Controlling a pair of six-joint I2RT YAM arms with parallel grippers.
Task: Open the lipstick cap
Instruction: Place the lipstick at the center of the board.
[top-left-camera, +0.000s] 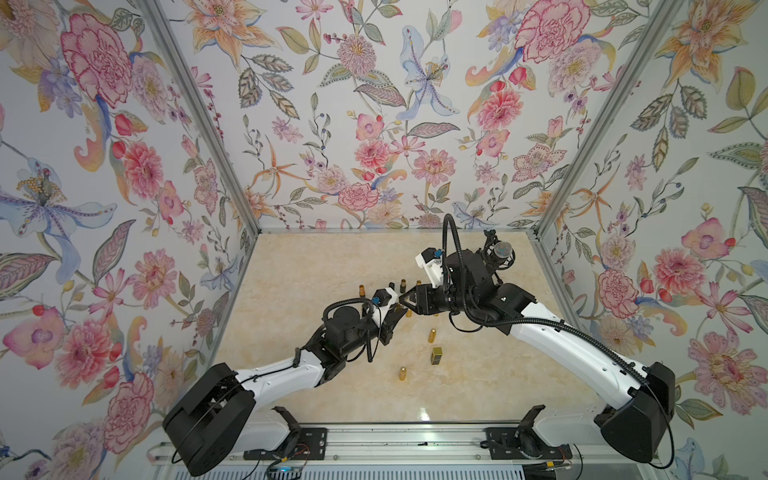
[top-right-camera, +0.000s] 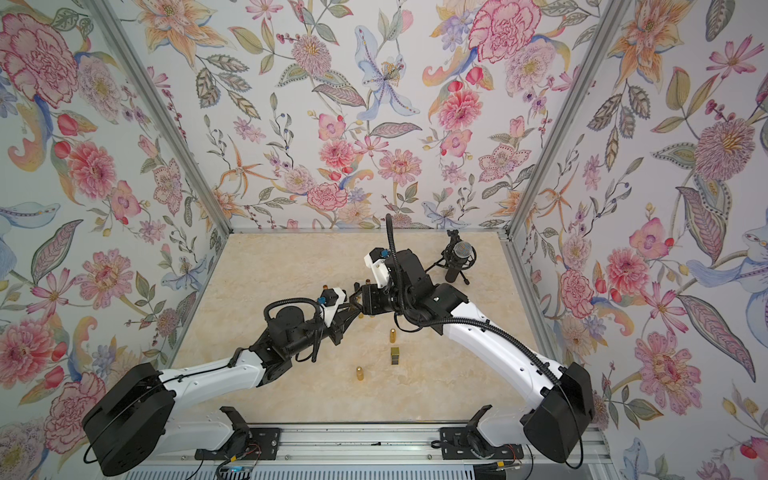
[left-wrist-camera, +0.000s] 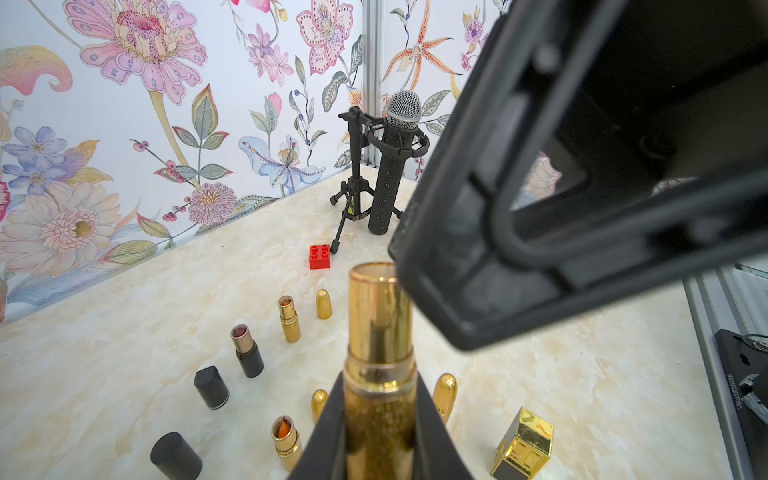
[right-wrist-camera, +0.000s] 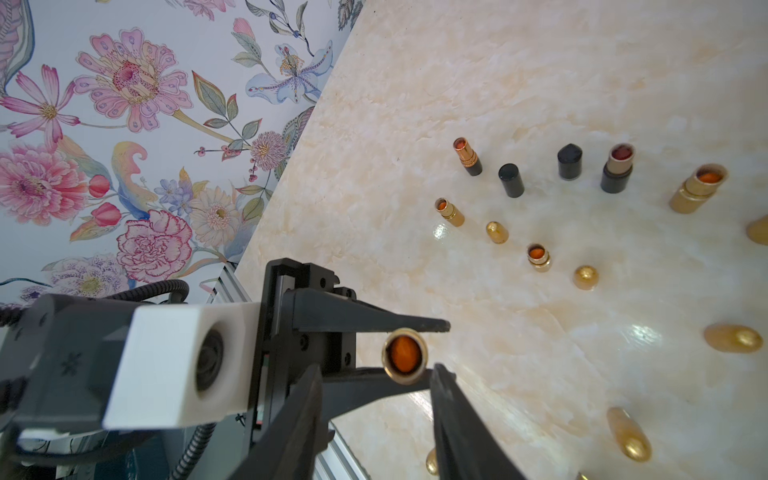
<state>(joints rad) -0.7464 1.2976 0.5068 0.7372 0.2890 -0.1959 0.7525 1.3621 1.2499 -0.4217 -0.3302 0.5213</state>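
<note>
**Uncapped gold lipstick clamped in the left gripper, right gripper apart at its open end**

The left gripper (left-wrist-camera: 379, 376) is closed tight on the glittery gold base of a lipstick (left-wrist-camera: 378, 316). One finger presses on each side and holds it clear of the table (left-wrist-camera: 124, 374). The shiny inner tube sticks out past the fingertips with no cap on it. Seen end-on in the right wrist view, its open mouth shows the orange stick inside.

The right gripper (right-wrist-camera: 376, 369) faces the left one tip to tip in both top views. Its fingers (right-wrist-camera: 457, 415) stand apart, wider than the tube, with nothing between them. The tube's open end lies just beyond their tips, not touching them.

Under and beyond the left gripper, other uncapped lipsticks stand on the table, among them a gold one (left-wrist-camera: 289, 318) and a black-based one (left-wrist-camera: 247, 351). Two black caps (left-wrist-camera: 212, 386) stand near them.

Gold bullet-shaped pieces (left-wrist-camera: 324, 303) are scattered around, one half hidden just behind a left finger. Which of them is this lipstick's cap cannot be told.

A gold square box (left-wrist-camera: 523, 444) stands off to the side of the left gripper. Farther out past the tube's end are a red brick (left-wrist-camera: 320, 257) and a microphone (left-wrist-camera: 395, 166) on its stand.
</note>
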